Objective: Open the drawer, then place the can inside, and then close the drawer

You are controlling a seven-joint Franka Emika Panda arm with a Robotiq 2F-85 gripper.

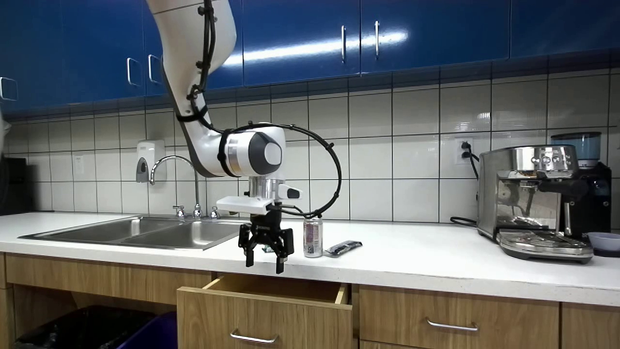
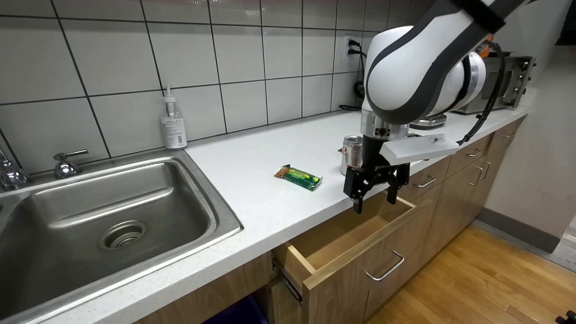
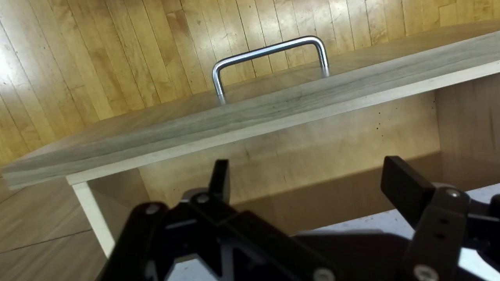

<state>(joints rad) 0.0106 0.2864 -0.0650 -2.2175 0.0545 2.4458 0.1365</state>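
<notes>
With gripper (image 1: 265,265) empty and jaws spread wide, hangs near the front edge of white counter (image 1: 411,252), above pulled-out wooden drawer (image 1: 264,320). Has can (image 1: 313,237) standing upright on the counter, outside the drawer, in both exterior views. Also shows dark packet (image 1: 345,248) just beside can, and green packet (image 2: 300,178) lying near it.
</notes>
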